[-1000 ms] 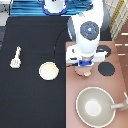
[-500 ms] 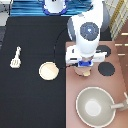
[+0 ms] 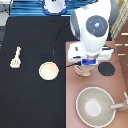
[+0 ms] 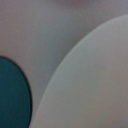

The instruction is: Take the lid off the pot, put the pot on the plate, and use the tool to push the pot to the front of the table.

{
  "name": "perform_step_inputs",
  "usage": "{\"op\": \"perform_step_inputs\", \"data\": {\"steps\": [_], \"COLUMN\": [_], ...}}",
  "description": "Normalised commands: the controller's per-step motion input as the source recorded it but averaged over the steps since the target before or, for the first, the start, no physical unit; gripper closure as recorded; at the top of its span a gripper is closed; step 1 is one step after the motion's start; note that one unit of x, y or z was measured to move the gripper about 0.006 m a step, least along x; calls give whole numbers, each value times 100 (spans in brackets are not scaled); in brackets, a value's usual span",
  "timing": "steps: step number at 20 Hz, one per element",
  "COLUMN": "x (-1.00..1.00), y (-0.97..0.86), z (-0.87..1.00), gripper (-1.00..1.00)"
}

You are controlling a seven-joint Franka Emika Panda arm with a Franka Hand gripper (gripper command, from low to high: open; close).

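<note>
My gripper (image 3: 86, 66) hangs low over the stove, directly above the small pinkish-tan pot (image 3: 85, 72), of which only a sliver shows under the hand. The hand hides the pot's top, so I cannot tell whether the lid is on it. On the black table (image 3: 30, 95), to the exterior view's left of the pot, lies the cream plate (image 3: 49, 70) with nothing on it. Further left rests the cream spatula tool (image 3: 15, 57). In the wrist view a pale rounded surface (image 4: 95, 80) fills most of the picture beside a dark teal patch (image 4: 12, 95).
The pinkish-brown stove panel (image 3: 75, 117) takes up the exterior view's right side. A black burner (image 3: 106, 70) sits just right of the pot. The large grey sink with a tap is below it. A white and blue object (image 3: 54, 6) is at the top edge.
The gripper has closed and risen a little. The hand stays over the pot on the stove, and the plate, spatula and sink have not moved.
</note>
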Motion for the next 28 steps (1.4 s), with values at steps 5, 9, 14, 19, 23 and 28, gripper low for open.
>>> {"op": "perform_step_inputs", "data": {"steps": [5,9,14,19,23,28], "x": [-95,-98,-100,-100,-100,-100], "y": [0,-8,-21,-23,-20,-21], "z": [55,21,-30,-60,-72,-80], "gripper": [100,100,100,100,100,100]}}
